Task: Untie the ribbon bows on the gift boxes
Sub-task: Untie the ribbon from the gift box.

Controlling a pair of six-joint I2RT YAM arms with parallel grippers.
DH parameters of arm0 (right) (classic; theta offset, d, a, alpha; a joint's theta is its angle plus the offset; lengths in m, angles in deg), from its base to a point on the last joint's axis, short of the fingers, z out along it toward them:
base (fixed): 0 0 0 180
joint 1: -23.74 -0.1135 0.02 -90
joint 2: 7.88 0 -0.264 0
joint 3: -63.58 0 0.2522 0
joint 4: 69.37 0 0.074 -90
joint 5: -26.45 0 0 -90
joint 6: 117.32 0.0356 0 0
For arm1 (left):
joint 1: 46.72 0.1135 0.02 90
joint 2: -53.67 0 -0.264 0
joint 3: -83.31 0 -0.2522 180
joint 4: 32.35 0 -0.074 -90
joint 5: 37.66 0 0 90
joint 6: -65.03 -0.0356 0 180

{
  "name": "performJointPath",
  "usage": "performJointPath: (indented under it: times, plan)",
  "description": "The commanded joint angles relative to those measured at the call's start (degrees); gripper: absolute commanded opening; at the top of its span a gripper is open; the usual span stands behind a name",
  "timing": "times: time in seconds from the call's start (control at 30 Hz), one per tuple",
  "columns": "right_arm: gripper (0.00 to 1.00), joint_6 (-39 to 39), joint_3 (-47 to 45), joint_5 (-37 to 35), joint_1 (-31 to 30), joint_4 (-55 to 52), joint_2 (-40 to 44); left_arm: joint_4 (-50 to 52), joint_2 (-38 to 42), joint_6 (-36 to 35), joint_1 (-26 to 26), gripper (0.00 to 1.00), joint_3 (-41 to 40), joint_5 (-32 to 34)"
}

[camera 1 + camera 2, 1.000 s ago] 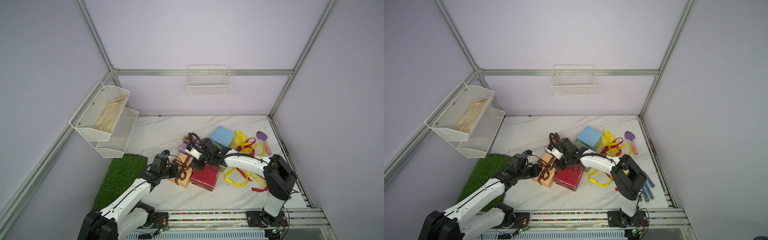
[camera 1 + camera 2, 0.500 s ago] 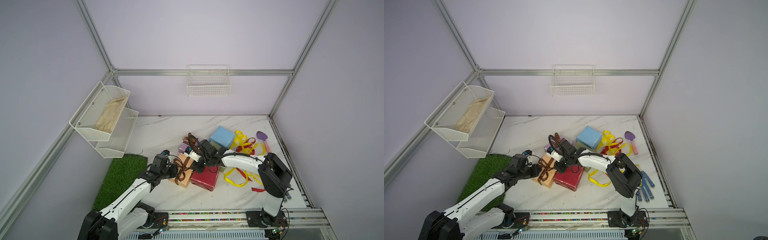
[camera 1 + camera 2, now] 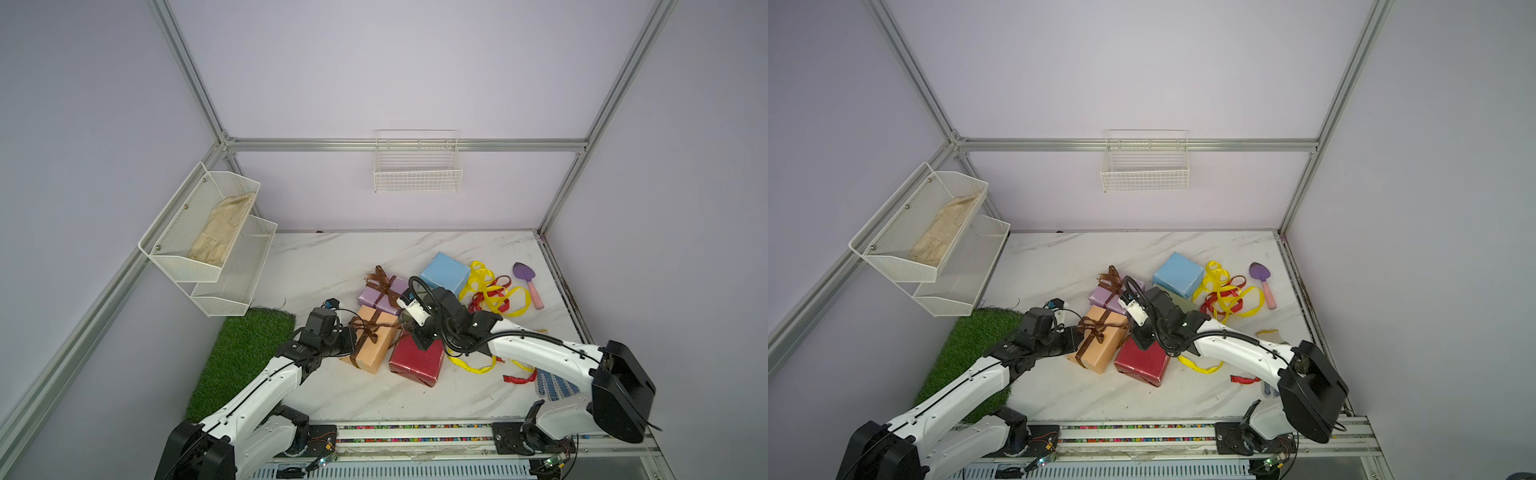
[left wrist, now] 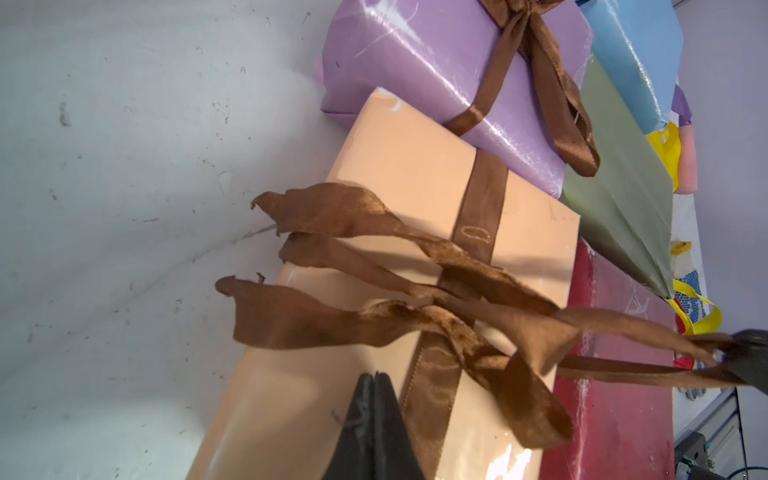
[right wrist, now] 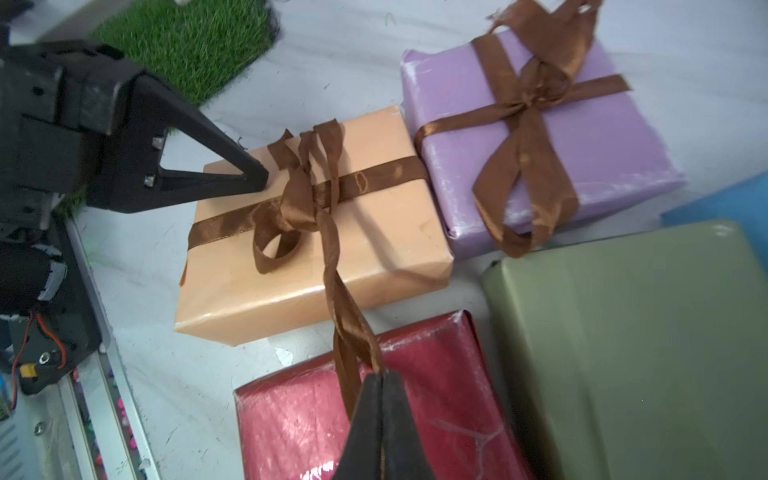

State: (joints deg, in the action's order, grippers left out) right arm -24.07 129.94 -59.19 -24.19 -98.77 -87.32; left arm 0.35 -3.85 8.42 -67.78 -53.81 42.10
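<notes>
**A:** What has the right gripper (image 5: 380,376) got?

**B:** Its jaws are pinched tight on the brown ribbon (image 5: 345,307) of the peach box (image 5: 386,249). A twisted, doubled satin length runs taut from the knot to the tips, above the red box (image 5: 436,407).

**A:** And the left gripper (image 4: 374,376)?

**B:** Closed, with nothing between the jaws. Its pointed black tips press on the peach box's smooth paper top, just beside the flat ribbon band.

**A:** Is that bow undone?

**B:** Partly. One shiny loop stands at the knot. In the left wrist view, frayed, crinkled tails fan out past the box edge.

**A:** The other boxes?

**B:** The lilac box (image 5: 602,137) is glossy with scuffed edges. It touches the peach one and carries a tied brown bow (image 5: 528,99). The olive box (image 5: 623,332) is matte and bare, and lies beside the red one, whose shiny wrap is creased. The blue box (image 3: 444,274) sits bare farther back on the marble table (image 3: 332,257).

**A:** Any loose ribbons?

**B:** Yes, a ribbon tangle (image 3: 492,293) of curly yellow and red strips lies just beside the blue box.
</notes>
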Motion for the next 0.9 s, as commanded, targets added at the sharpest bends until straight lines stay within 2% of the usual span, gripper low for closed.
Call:
performJointPath:
  times: [0.0,0.13,0.17,0.23,0.53,0.87]
  plan:
    - [0.0,6.52,-5.06,-5.32,-0.03,2.17,4.87,1.38,-0.49,-1.28,-0.21,0.0,-0.54,0.48]
    - [0.0,10.15,-6.99,-4.16,0.0,-2.04,4.58,1.45,-1.23,-1.66,-0.21,0.0,-0.07,0.2]
    - [0.1,10.31,-6.85,-3.34,-0.06,-3.22,3.77,1.45,-1.43,-1.75,-0.21,0.0,0.1,0.2]
    - [0.2,10.01,-6.16,-2.52,0.02,-5.0,2.02,1.45,-1.72,-1.91,-0.21,0.0,0.31,-0.01]
    - [0.43,3.87,1.45,0.55,0.01,-6.1,1.22,2.63,1.79,-2.01,-0.33,0.0,1.48,-2.6]
    - [0.47,-4.19,12.49,9.22,-0.06,-6.28,-13.63,4.88,5.54,-2.98,-2.54,0.0,2.85,-4.53]
